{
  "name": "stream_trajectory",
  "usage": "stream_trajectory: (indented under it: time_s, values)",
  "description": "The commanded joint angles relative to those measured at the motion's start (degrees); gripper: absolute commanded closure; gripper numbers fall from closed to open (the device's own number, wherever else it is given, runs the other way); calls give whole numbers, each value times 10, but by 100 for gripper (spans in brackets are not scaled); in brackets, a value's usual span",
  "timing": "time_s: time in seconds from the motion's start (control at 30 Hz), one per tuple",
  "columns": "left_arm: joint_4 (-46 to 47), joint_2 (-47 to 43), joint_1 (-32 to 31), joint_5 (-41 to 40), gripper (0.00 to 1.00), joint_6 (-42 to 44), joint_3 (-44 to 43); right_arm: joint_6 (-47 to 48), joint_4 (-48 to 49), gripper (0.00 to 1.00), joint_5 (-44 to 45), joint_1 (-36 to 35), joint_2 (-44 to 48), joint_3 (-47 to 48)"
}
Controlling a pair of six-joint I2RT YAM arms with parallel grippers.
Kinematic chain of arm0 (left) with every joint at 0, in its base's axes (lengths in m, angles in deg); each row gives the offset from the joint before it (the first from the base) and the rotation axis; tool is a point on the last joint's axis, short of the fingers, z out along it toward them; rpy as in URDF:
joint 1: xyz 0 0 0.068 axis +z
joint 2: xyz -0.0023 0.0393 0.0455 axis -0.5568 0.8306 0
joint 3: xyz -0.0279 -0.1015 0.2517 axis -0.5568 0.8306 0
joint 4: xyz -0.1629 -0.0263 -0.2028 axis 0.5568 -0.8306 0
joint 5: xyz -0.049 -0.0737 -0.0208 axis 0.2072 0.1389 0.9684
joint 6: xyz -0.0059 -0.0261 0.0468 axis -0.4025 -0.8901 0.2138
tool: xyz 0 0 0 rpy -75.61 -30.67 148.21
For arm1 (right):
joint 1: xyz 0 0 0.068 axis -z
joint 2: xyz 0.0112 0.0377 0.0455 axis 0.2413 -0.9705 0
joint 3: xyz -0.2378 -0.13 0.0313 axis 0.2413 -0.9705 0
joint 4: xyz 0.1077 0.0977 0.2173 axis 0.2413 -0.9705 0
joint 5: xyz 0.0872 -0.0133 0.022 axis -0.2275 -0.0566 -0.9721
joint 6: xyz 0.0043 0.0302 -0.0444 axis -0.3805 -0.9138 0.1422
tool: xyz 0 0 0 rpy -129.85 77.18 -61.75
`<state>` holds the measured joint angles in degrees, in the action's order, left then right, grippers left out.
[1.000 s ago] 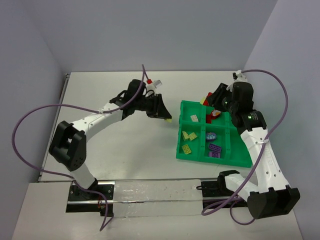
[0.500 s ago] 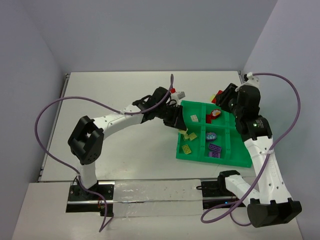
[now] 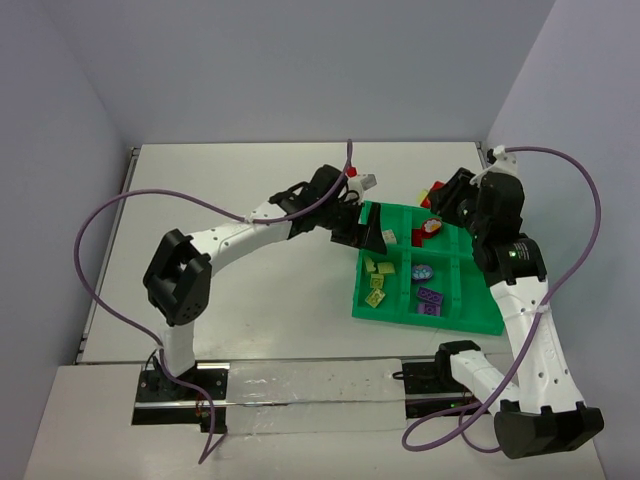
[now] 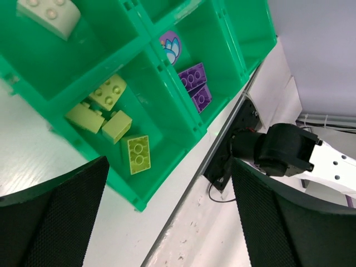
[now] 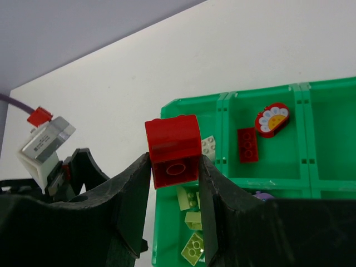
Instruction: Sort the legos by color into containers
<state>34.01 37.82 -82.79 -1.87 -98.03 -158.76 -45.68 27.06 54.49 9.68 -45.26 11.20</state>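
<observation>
On the white table (image 3: 250, 300) we find two arms reaching toward one green tray (image 3: 455, 322), which sits right of centre with its raised walls forming rectangular compartments. We note the left arm (image 3: 240, 235) stretched across from the left and the right arm (image 3: 525, 300) rising along the tray's right side.

We observe the left gripper (image 4: 169, 167) hanging over the tray's left side, its jaws spread wide with nothing between them. We record the right gripper (image 5: 174, 162) at the far side of the tray, jaws drawn narrow and clamped on a red brick (image 5: 173, 149), which is held clear of the compartments with its hollow underside facing the wrist camera.

We count four yellow-green bricks (image 4: 107, 92) lying loose together in the near left compartment. Two purple bricks (image 4: 193, 77) lie side by side, touching, in the next compartment to the right, with a purple flower-printed piece (image 4: 169, 47) near them. A cream brick (image 4: 47, 11) lies alone in the far left compartment. In the far middle compartment we see a second red brick (image 5: 247, 144) beside a red rounded piece (image 5: 271, 119) with a flower face.
</observation>
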Motion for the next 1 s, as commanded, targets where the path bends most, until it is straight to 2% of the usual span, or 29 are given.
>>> stream_trajectory:
  time_s: [0.0,0.07,0.23,0.37,0.43,0.5,0.63,0.73,0.97]
  values:
    - [-2,-76,30,-1,6,23,1,24,26,100,-93,4,4,-3]
    - [28,-109,56,52,9,23,42,31,43,100,-169,3,-5,-13]
    - [70,-183,131,166,10,16,124,32,97,100,-370,1,-47,-41]
    - [167,-239,181,275,7,-57,182,28,141,100,-440,-2,-58,-53]
    - [255,-254,190,309,4,-96,211,24,152,100,-468,-5,-65,-53]
    - [279,-252,190,335,1,-118,206,18,161,100,-505,-10,-77,-50]
    - [253,-232,180,327,1,-99,188,0,190,100,-546,-16,-88,-51]
    - [291,-221,177,335,1,-124,190,-27,226,100,-563,-24,-95,-57]
    - [313,-195,163,320,2,-142,179,-68,281,100,-577,-58,-107,-62]
